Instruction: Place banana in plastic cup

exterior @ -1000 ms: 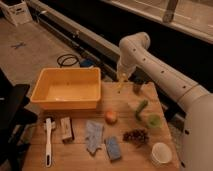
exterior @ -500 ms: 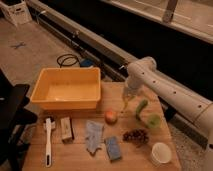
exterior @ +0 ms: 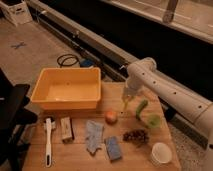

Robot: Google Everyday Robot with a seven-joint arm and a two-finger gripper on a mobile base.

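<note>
My gripper (exterior: 125, 101) hangs above the wooden table (exterior: 75, 157), right of the yellow bin and just beyond the apple (exterior: 111, 116). It is shut on the banana (exterior: 124, 106), a small pale-yellow piece that points down from between the fingers. The light-green plastic cup (exterior: 152, 121) stands on the table to the gripper's right and a little nearer the front. A dark-green curved vegetable (exterior: 141, 108) lies between the gripper and the cup.
A yellow bin (exterior: 67, 87) fills the table's back left. A bunch of dark grapes (exterior: 136, 135) and a white tub (exterior: 161, 152) sit at the front right. A cloth (exterior: 93, 135), a blue sponge (exterior: 113, 148), a wooden block (exterior: 66, 129) and a white brush (exterior: 47, 140) lie along the front.
The arm has swung down and to the right from the table's far edge, carrying the banana closer to the cup. The things on the table have not moved.
</note>
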